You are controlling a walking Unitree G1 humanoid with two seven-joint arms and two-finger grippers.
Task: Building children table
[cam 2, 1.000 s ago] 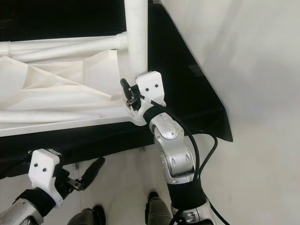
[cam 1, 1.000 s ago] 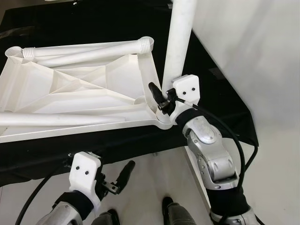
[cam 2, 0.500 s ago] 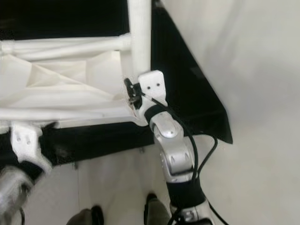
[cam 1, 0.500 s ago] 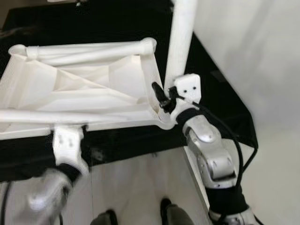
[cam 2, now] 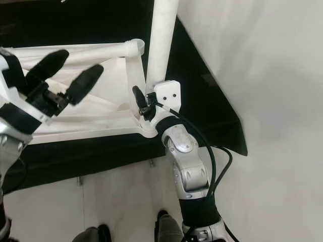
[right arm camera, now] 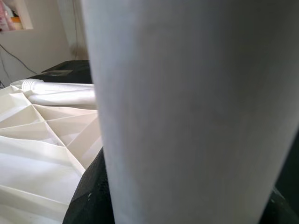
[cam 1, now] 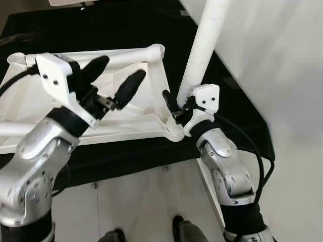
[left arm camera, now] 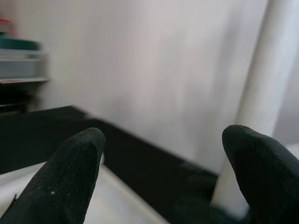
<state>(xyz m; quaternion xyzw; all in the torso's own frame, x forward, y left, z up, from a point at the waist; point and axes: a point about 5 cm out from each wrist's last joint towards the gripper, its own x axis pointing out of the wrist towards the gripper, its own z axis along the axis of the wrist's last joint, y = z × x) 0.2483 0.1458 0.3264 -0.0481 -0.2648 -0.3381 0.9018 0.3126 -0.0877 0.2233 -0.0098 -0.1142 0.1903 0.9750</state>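
I had the white children's table top [cam 1: 108, 108] lying upside down on the black worktop [cam 1: 126, 25], its ribbed underside facing up, with its near right corner close to the worktop's front edge. One table leg [cam 1: 204, 48] stood upright in the socket at that corner, leaning slightly toward the wall. My right end effector [cam 1: 177, 107] was closed around the base of that leg, just above the socket. Three more legs [cam 1: 96, 54] lay flat on the upturned top, two along its far edge and one along its near edge. My left end effector [cam 1: 113, 80] hovered above the middle of the underside with its fingers [left arm camera: 74, 172] spread apart and holding nothing, pointing toward the upright leg.
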